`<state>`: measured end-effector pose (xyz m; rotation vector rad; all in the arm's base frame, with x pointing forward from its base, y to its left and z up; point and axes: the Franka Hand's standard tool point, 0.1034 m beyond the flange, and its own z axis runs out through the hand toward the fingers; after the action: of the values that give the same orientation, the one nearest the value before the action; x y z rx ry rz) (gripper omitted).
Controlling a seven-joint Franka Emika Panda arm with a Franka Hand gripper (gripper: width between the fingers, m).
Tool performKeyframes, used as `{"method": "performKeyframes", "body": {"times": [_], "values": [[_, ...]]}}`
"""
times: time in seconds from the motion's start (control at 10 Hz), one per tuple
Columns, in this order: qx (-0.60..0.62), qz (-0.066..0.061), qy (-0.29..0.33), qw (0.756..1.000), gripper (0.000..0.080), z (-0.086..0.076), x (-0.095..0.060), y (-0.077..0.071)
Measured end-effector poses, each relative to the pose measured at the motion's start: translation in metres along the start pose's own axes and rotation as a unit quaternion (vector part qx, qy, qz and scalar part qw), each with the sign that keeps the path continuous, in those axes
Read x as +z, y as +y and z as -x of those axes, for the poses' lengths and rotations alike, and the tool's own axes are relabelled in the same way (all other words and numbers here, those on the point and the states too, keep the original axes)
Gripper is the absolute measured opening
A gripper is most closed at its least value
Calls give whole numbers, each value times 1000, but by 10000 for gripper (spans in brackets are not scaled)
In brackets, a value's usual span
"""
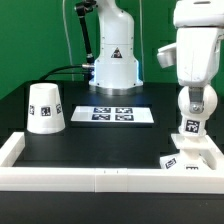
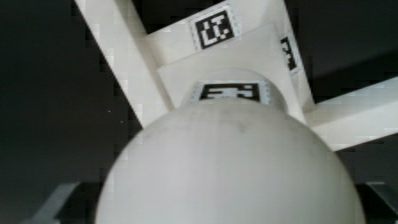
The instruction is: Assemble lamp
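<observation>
My gripper (image 1: 190,118) hangs at the exterior view's right, shut on the white round bulb (image 1: 190,128). It holds the bulb where it stands in the flat square base (image 1: 186,160), which lies in the front right corner against the white rail. In the wrist view the bulb (image 2: 222,150) fills the space between the dark fingers (image 2: 54,205) of my gripper (image 2: 217,208). The tagged base (image 2: 240,45) lies beyond it. The tapered shade (image 1: 44,107) stands upright, apart, at the exterior view's left. The bulb's stem is visible.
A white rail (image 1: 90,180) borders the black table along the front and both sides. The marker board (image 1: 110,114) lies flat at the middle back. The arm's white pedestal (image 1: 113,60) with cables stands behind it.
</observation>
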<state>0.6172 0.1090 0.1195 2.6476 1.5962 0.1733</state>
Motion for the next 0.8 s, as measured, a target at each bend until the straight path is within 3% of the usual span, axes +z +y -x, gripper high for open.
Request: {"method": "performKeyframes", "body": {"times": [0.2, 0.4, 0.8], "values": [[102, 9, 10, 995, 577, -1, 0, 1], [189, 10, 13, 982, 579, -1, -2, 3], [351, 13, 17, 936, 579, 2, -3, 8]]}}
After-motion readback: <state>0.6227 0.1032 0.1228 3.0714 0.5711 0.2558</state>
